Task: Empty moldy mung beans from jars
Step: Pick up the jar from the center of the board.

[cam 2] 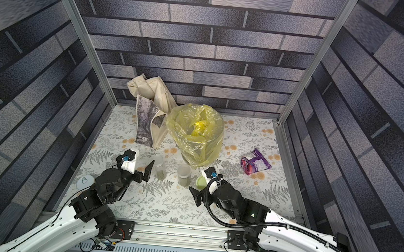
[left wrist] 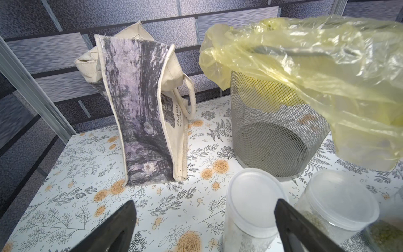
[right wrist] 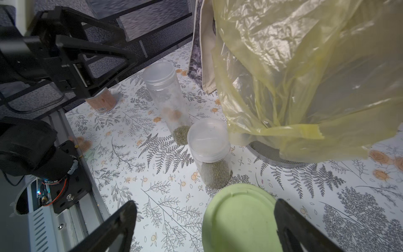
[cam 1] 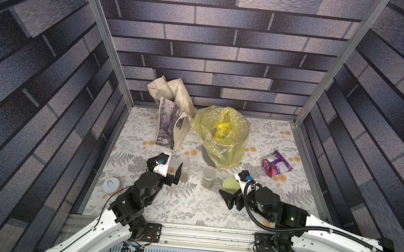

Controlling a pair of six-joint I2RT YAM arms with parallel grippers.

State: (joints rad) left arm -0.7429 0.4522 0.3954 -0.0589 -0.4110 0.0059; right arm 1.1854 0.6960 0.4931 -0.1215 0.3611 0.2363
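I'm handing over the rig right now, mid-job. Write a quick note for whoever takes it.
Left tool: open, by the slim jar nearest it, holding nothing.
Right tool: open, at the green-lidded jar, holding nothing.
The second slim jar stands between those; all three upright before the bagged mesh bin.
Done: nothing evident; all lids on, mung beans in both slim jars.
Left: probably open each jar and tip it into the bin.
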